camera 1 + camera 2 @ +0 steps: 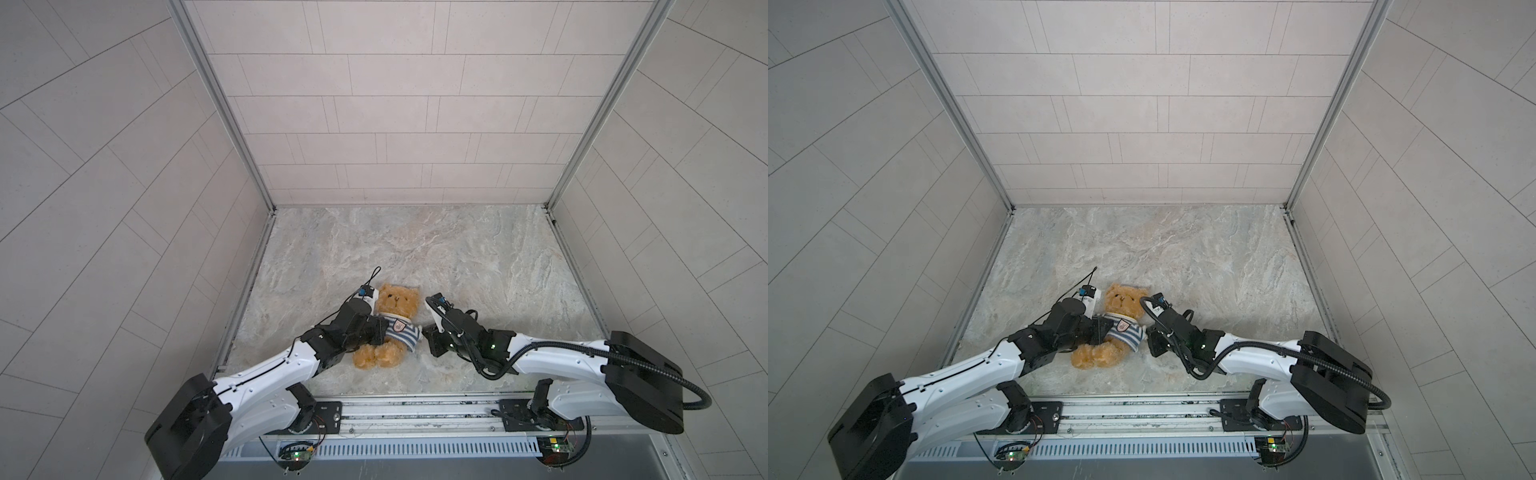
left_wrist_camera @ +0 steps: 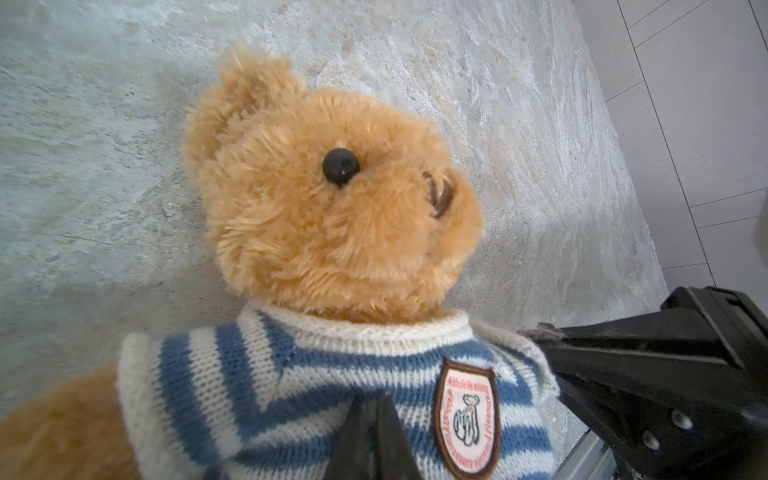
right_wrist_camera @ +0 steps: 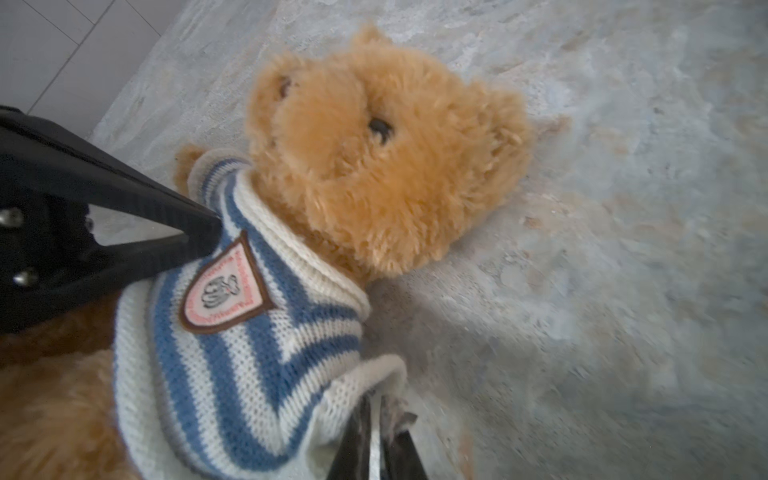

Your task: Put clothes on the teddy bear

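Mostly done, by the looks of it: the striped sweater is already on over the head of the teddy bear and sits round the neck and chest. The hem looks bunched up, and whether both arms are through the sleeves can't be told. The bear is laid on its back on the table, near the front, between the grippers. The left gripper is pinched shut on the knit at one side. The right gripper is clamped on the white edge at the other.

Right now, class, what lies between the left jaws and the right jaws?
The teddy bear's chest, dressed in a striped sweater; both top views show it.
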You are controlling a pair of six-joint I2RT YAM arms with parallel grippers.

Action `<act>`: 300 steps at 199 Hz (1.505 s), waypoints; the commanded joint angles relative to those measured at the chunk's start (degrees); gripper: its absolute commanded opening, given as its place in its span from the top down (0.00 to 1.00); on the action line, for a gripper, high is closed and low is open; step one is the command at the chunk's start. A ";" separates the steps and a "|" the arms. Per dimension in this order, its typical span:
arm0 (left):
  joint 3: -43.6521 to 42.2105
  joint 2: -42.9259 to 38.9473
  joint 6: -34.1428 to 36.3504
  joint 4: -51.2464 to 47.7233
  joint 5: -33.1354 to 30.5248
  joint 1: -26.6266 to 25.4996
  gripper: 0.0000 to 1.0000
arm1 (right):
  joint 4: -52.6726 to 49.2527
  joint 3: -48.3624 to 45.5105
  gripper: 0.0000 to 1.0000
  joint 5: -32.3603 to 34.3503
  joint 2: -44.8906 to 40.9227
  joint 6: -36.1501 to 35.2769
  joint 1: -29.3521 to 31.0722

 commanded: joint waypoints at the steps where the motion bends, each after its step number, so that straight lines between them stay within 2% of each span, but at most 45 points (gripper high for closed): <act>1: -1.67 0.24 1.41 -1.92 1.23 0.21 0.91 | 1.88 4.01 0.86 -4.15 2.28 -2.07 0.93; 41: -2.19 -0.74 1.68 -1.55 2.02 0.21 0.91 | 1.46 8.88 0.79 -7.68 6.30 -3.03 3.54; 100: -4.40 -0.56 1.00 0.83 2.65 1.55 0.92 | 0.79 10.22 0.73 -5.99 8.56 -1.05 7.05; 165: -7.29 0.72 0.81 3.37 3.60 3.28 0.94 | -4.55 5.96 0.72 -2.49 3.41 3.47 8.36; 188: -7.55 0.73 0.89 3.55 3.55 3.28 0.94 | -5.74 4.39 0.80 -2.63 3.41 3.69 8.63; 227: -8.43 0.89 0.37 4.71 3.63 3.28 0.94 | -8.24 5.26 0.81 -2.95 4.68 4.04 8.99; 254: -8.89 1.30 0.32 5.57 3.99 3.29 0.94 | -8.93 7.09 0.73 -3.10 5.93 4.37 8.99; 300: -10.25 -0.32 -0.99 4.62 4.60 3.30 0.94 | -6.17 8.87 0.68 -2.23 9.84 6.44 8.46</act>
